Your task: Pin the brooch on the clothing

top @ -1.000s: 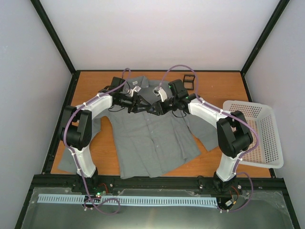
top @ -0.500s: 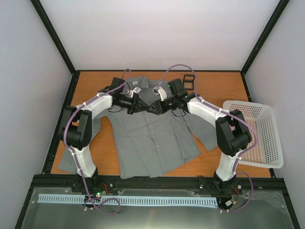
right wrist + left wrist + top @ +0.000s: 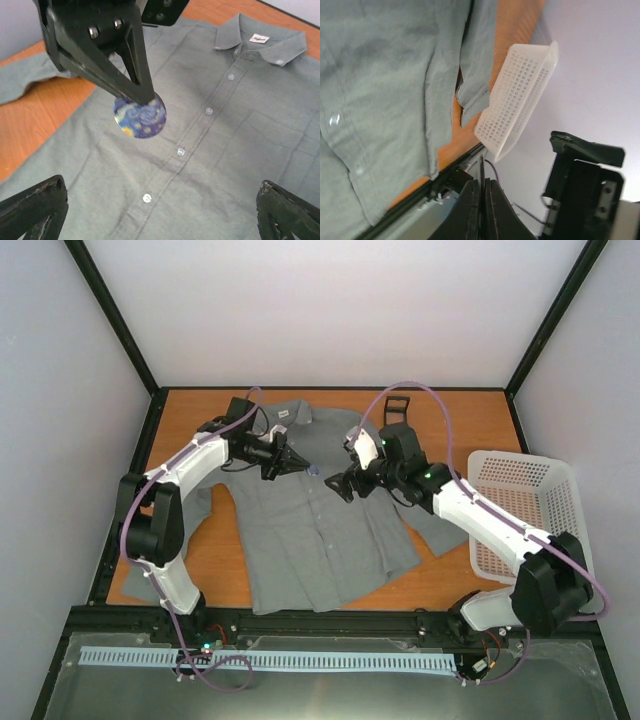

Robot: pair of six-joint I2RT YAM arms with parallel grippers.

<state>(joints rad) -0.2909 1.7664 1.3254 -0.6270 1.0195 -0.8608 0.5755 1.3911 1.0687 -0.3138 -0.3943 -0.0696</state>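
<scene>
Brooch is pinched at its upper edge by my left end effector, whose fingers are closed right down on it. It hangs over the chest of the clothing, just to one side of the button line and below the collar. My right end effector stands wide with nothing in it, near the brooch on its right side but apart from it, so I judge the right arm is the one placed to take it from the left. The disc is round, so it has no long axis; its painted face is turned toward the right wrist camera and its back faces away. I cannot see its pin, nor tell whether the rim touches the cloth, and from the left wrist it does not show at all
</scene>
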